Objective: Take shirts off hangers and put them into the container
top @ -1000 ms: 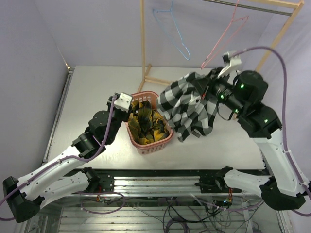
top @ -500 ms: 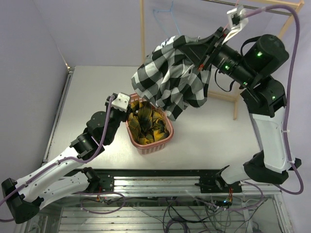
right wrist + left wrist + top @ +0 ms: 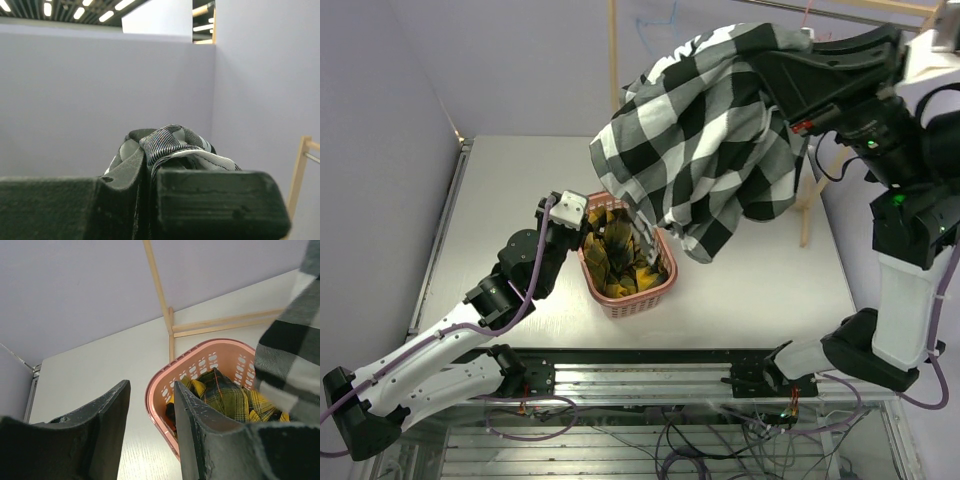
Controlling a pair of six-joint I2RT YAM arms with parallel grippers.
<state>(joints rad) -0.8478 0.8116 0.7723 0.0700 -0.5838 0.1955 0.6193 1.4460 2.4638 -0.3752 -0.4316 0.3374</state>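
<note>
Right gripper (image 3: 150, 167): clamped shut on a bunched fold of the black-and-white checked shirt (image 3: 700, 140), which you hold high above the table (image 3: 500, 200).
Left gripper (image 3: 151, 390): jaws apart with nothing between them, parked low just beside the left rim of the pink basket (image 3: 632, 303).
Checked shirt: off its hanger and draped from your right arm. Its lowest hem hangs over the basket's far right corner, while most of the cloth is above and to the right.
Plaid shirt (image 3: 620, 255): already lying inside the basket.
Step in hand: you are carrying the second shirt to the container.
Next move: shift the grip point over the middle of the basket, then lower slowly so the cloth piles inside instead of spilling over the rim.
Change from a second ago: your right arm has swung up and over, lifting the shirt higher above the basket's right side. Your left arm has not moved.
</note>
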